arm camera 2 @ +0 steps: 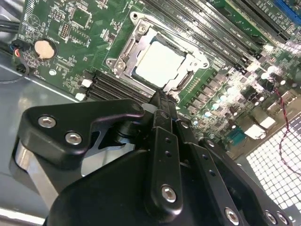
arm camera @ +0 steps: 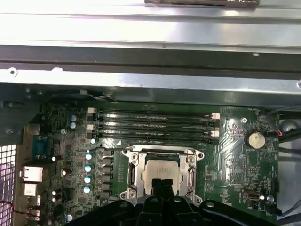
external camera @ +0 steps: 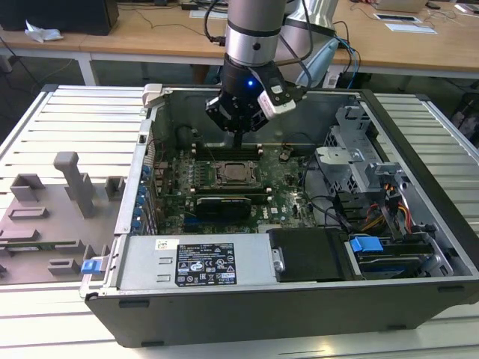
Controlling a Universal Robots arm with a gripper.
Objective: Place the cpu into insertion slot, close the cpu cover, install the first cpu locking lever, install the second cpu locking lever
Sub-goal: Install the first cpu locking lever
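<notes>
The cpu [external camera: 235, 175] lies flat in the insertion slot on the green board, and its pale metal top shows in both wrist views [arm camera 2: 159, 61] [arm camera: 159, 173]. The silvery cpu cover [arm camera 2: 126, 49] [arm camera: 133, 173] lies down around it, framing the chip, and hides the slot beneath. My gripper [external camera: 238, 140] hangs some way above the middle of the socket. Its black fingers [arm camera 2: 159, 101] are pressed together with nothing between them, and their tips [arm camera: 162, 184] overlap the chip's near edge. I cannot tell how the locking levers stand.
Long black memory slots [arm camera: 153, 125] run beside the socket. A coin battery [arm camera: 256, 139] sits on the board. In the case are a black card [external camera: 221, 203], a power supply [external camera: 202, 262] and a drive cage [external camera: 359, 164]. A grey fixture [external camera: 52, 217] lies outside, at the exterior view's left.
</notes>
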